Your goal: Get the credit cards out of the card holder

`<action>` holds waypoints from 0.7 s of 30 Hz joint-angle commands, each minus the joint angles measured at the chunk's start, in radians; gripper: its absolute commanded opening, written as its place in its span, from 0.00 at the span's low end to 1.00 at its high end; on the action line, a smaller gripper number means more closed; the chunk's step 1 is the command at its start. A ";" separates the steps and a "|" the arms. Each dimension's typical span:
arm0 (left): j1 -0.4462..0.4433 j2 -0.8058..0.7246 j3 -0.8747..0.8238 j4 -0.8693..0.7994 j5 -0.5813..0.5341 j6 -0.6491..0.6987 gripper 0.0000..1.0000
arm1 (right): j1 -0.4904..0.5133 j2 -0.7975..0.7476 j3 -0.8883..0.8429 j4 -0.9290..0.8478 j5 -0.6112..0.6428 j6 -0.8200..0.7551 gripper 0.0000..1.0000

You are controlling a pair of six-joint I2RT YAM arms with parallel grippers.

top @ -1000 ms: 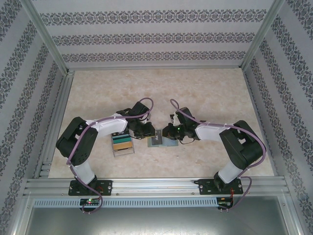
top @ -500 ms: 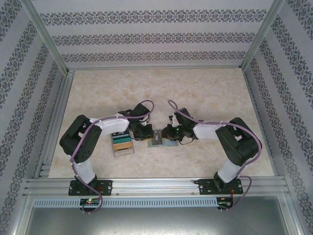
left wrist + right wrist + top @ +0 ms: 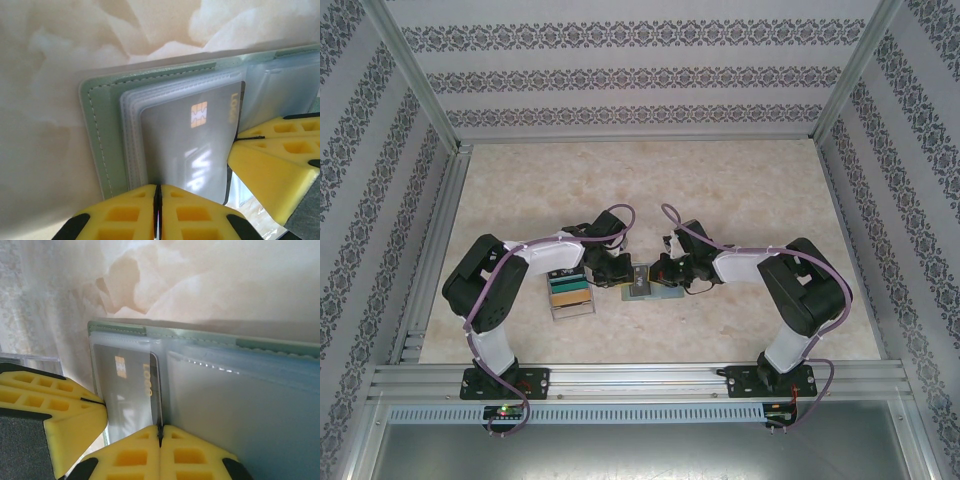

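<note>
The sage-green card holder (image 3: 665,293) lies open on the table between the two arms. Its stitched leaf (image 3: 100,130) carries clear sleeves, and a grey credit card (image 3: 195,140) with a gold chip sits in them. My left gripper (image 3: 158,190) is shut on the near edge of the holder's sleeves, right beside the card. My right gripper (image 3: 160,431) is shut on the dark long edge of the credit card (image 3: 127,385), by the fold of the holder (image 3: 200,337). From above, the left gripper (image 3: 626,276) and right gripper (image 3: 656,274) nearly touch over the holder.
A clear plastic tray of staggered coloured cards (image 3: 570,292) stands just left of the holder, under the left arm. Patterned walls and metal rails close in the table, and there is bare marble-look surface (image 3: 650,190) behind the arms.
The right gripper has edged slightly closer to the left one over the holder. The right gripper's jaws have closed a little further on the card's edge; the left arm's elbow has shifted slightly right.
</note>
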 commanded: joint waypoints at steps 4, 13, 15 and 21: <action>-0.003 0.047 0.006 -0.054 -0.033 0.019 0.10 | -0.023 -0.035 -0.039 0.014 -0.009 -0.007 0.00; -0.003 0.049 0.007 -0.062 -0.035 0.027 0.09 | -0.060 -0.079 -0.090 0.016 -0.006 -0.009 0.00; -0.003 0.048 0.007 -0.063 -0.037 0.027 0.09 | -0.064 -0.084 -0.098 0.019 -0.008 -0.009 0.00; -0.003 0.044 0.011 -0.049 -0.022 0.028 0.10 | -0.058 -0.085 -0.094 0.042 -0.032 -0.004 0.00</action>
